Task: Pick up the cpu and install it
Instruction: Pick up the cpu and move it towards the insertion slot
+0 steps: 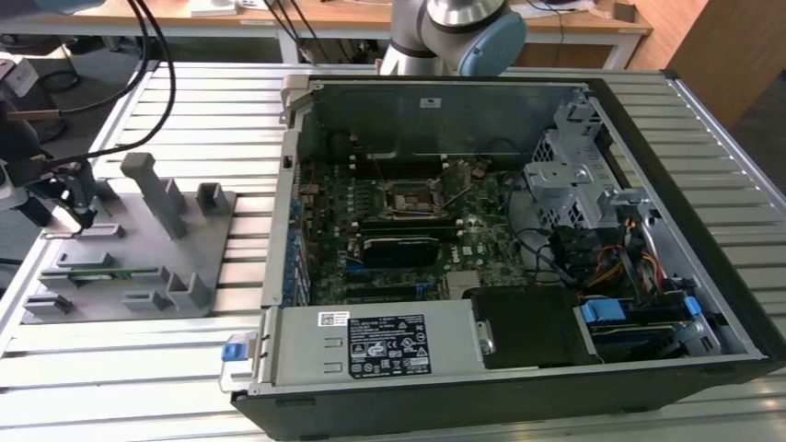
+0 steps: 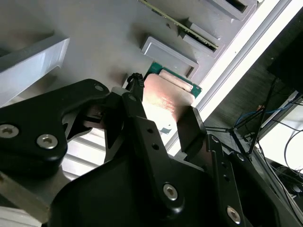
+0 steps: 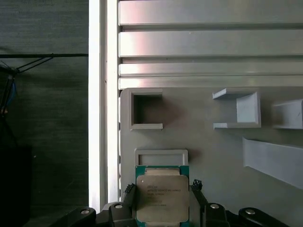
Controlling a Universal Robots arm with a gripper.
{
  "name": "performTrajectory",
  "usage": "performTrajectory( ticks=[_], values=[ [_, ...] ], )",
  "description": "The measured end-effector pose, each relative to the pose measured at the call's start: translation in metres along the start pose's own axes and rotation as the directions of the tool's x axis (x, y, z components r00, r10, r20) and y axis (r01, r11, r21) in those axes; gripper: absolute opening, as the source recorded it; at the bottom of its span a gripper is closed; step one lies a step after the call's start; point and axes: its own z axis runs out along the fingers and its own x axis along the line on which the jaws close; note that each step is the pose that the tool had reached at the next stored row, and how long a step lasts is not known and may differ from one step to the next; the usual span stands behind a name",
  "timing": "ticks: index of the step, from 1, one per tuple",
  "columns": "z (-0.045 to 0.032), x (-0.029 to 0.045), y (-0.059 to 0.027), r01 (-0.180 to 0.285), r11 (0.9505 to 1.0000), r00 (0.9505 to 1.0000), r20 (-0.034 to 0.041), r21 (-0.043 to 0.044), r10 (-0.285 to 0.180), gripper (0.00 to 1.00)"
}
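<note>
Jaws of my gripper (image 3: 162, 187) are closed on the cpu (image 3: 161, 198), which they hold flat above the edge of the grey fixture tray (image 3: 213, 156). I judge it light, stiff and fragile, best pinched on opposite edges. Beyond the tray sits the open computer case (image 1: 516, 396).

cpu (image 3: 162, 197): you're looking at a dull silver lid with a faint pinkish sheen, edged in teal green.
gripper (image 3: 162, 187): black, dotted with silver screw heads.
fixture tray (image 3: 213, 156): plain pale grey under the cpu.
table (image 3: 208, 42): bare silver around the tray, striped by its slats.
computer case (image 1: 491, 405): black shell, to the exterior view's right of the tray.
motherboard (image 1: 485, 198): dark green.
</note>
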Motion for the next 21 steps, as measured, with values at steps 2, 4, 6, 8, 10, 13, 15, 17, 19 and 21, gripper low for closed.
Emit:
performTrajectory(
  ticks=[2,4,6,8,10,13,15,17,19,21],
  values=[
    [-0.0024,0.0000,0.0001,0.000,1.0000,1.0000,-0.0001,0.0000,0.000,0.53],
    [-0.0045,0.0000,0.0002,0.000,1.0000,1.0000,0.0001,-0.0001,0.000,0.53],
    [-0.0067,0.0001,0.0003,0.000,1.0000,1.0000,0.0000,0.0000,0.000,0.53],
    [-0.0085,0.0001,0.0004,0.000,1.0000,1.0000,0.0001,0.0000,0.000,0.53],
    [-0.0104,0.0001,0.0005,0.000,1.0000,1.0000,0.0001,0.0000,0.000,0.53],
    [-0.0114,0.0001,0.0005,0.000,1.0000,1.0000,0.0003,-0.0001,0.000,0.53],
    [-0.0115,0.0002,0.0005,0.000,1.0000,1.0000,0.0002,0.0000,0.000,0.53],
    [-0.0115,0.0001,0.0005,0.000,1.0000,1.0000,0.0002,0.0000,0.000,0.53],
    [-0.0116,0.0001,0.0005,0.000,1.0000,1.0000,0.0002,0.0000,0.000,0.53],
    [-0.0117,0.0001,0.0005,0.000,1.0000,1.0000,0.0002,0.0000,0.000,0.53]
  ],
)
